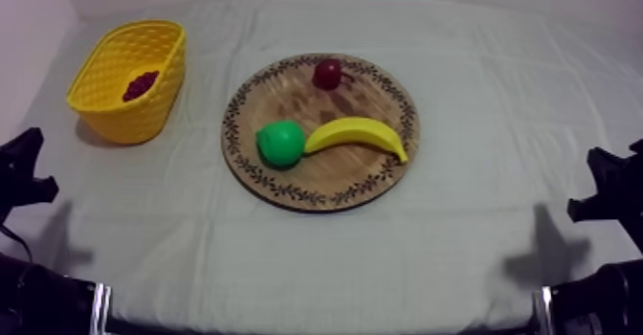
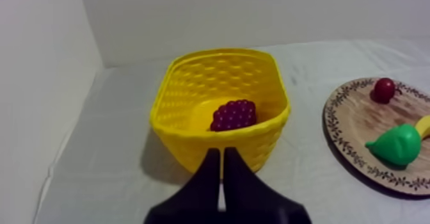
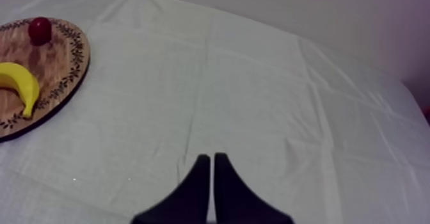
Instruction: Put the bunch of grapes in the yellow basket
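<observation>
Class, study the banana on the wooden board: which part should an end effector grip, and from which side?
Grip the banana across its middle, probably coming from above. It lies flat on the wooden board, long and narrow, so its width is the easy span; its end by the pear is crowded.

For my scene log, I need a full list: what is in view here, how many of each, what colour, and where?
yellow basket: 1, yellow, on the cloth at the table's left side, apart from the board
bunch of grapes: 1, dark purple-red, inside the basket
wooden board: 1, brown with a dark patterned rim, mid-table
pear: 1, green, on the board, next to the banana's end
banana: 1, yellow, on the board
small red fruit: 1, red, on the board near its far rim
cloth: 1, grey-white, covering the table
left gripper: 1, black, shut on nothing, before the basket
right gripper: 1, black, shut on nothing, over bare cloth
</observation>
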Tool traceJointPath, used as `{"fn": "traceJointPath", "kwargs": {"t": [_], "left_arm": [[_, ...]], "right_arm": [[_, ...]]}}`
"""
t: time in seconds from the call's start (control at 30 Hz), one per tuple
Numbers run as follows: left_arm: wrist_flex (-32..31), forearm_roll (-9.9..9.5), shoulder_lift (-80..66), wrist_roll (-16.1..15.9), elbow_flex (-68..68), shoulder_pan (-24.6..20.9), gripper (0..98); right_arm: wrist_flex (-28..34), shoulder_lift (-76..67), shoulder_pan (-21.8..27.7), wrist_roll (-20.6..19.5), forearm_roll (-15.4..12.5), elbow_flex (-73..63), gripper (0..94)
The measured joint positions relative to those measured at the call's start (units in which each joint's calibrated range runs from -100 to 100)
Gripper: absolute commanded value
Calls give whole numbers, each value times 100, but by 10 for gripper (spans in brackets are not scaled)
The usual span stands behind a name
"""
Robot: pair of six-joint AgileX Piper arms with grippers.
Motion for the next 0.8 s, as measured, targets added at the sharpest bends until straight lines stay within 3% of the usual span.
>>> {"fn": "traceJointPath", "kwargs": {"t": [0.27,0.6,0.8], "left_arm": [[-708,6,0,-133,591,0,0],[-768,50,0,-500,738,12,111],[-690,74,0,-754,731,26,109]], "right_arm": [[0,0,0,-8,0,0,5],[0,0,0,1,0,0,5],[0,0,0,8,0,0,5]]}}
